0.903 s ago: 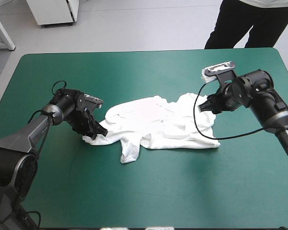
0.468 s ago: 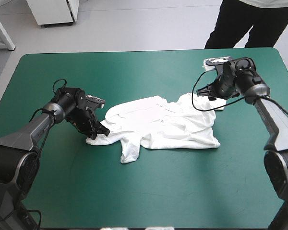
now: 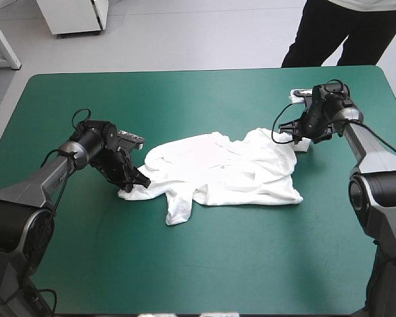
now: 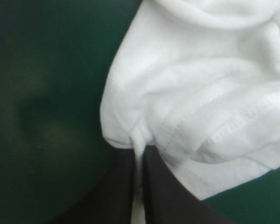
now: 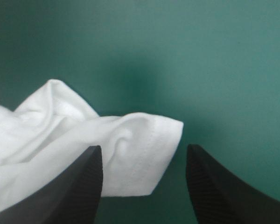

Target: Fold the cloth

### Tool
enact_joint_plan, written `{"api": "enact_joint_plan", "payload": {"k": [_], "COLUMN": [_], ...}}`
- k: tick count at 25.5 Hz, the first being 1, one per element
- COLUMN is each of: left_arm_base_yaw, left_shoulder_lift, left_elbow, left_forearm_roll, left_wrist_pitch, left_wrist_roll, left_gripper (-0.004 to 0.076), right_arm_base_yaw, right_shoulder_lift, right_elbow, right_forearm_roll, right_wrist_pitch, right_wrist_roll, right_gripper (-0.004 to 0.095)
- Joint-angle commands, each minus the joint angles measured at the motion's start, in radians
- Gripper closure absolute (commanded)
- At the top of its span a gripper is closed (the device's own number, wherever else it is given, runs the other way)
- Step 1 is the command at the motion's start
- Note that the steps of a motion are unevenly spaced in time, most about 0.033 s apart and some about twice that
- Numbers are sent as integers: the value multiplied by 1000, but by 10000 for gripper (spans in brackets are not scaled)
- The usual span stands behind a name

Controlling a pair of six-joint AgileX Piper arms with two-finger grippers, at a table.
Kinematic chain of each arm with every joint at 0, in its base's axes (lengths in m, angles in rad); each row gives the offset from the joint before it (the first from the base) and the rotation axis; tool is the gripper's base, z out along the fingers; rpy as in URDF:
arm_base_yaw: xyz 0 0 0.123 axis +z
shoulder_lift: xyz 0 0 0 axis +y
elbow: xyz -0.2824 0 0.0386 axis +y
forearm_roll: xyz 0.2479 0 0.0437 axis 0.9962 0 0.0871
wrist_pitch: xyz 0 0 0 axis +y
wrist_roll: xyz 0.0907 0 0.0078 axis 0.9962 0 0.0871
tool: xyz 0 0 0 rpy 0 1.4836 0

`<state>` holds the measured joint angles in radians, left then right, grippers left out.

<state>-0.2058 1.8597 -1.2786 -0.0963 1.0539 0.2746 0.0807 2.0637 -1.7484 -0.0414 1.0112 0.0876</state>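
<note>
The table (image 3: 185, 264) has a teal-green cover. The left gripper (image 4: 139, 153) is at the middle left of the high view, low on the table. Its black fingers (image 4: 114, 196) are squeezed almost together with a bit of white cloth pinched between them, so it has hold of the T-shirt (image 3: 224, 168). The T-shirt lies in the middle of the high view, mostly spread out but bumpy. The right gripper (image 5: 143, 148) is at the upper right of the high view, by the T-shirt's far right corner. Its fingers stand wide apart and hold nothing. That corner, with a sewn hem, sits just ahead of the gap between them. I think the step now is for the right gripper to grab that corner. To do it well, it should move down to the table so the hem goes right into the gap. Then it should close near the edge, not on a fat bunch. The left gripper should hold firm and not tug, or the corner may slip away.
</note>
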Motion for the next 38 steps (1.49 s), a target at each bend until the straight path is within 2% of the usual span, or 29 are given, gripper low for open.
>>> {"api": "enact_joint_plan", "payload": {"k": [1, 6, 8, 11, 13, 15, 16, 20, 25, 33, 38], "left_arm_base_yaw": [-11, -11, -11, -11, -11, -11, -11, -11, -11, -11, -11], "left_shoulder_lift": [78, 78, 78, 78, 78, 78, 78, 45, -122, -336, -420], "left_elbow": [44, 44, 44, 44, 44, 44, 44, 30, -115, -426, -599], "left_forearm_roll": [-61, -61, -61, -58, -58, -58, -58, -63, -61, -68, -115], "left_wrist_pitch": [-95, -97, -97, -85, -83, -81, -86, -118, 28, 170, 185], "left_wrist_roll": [6, 8, 8, 8, 8, 8, 8, 8, 6, -28, -55], "left_gripper": [734, 734, 734, 734, 734, 734, 734, 734, 734, 734, 734], "right_arm_base_yaw": [-34, -49, -49, -36, -9, 23, 28, 28, 21, 21, 21], "right_shoulder_lift": [-38, 3, 31, 83, 122, 143, 143, 111, -71, -341, -470], "right_elbow": [-34, -32, -32, -32, -32, -30, -28, -32, -32, -64, -165], "right_forearm_roll": [0, 35, 104, 156, 183, 187, 191, 199, 183, 183, 185], "right_wrist_pitch": [-30, -38, -21, 21, 40, 34, 28, 45, 44, 0, 16], "right_wrist_roll": [-10, -43, -88, -111, -141, -169, -177, -165, -165, -165, -153], "right_gripper": [378, 376, 385, 467, 612, 852, 924, 921, 921, 921, 921]}}
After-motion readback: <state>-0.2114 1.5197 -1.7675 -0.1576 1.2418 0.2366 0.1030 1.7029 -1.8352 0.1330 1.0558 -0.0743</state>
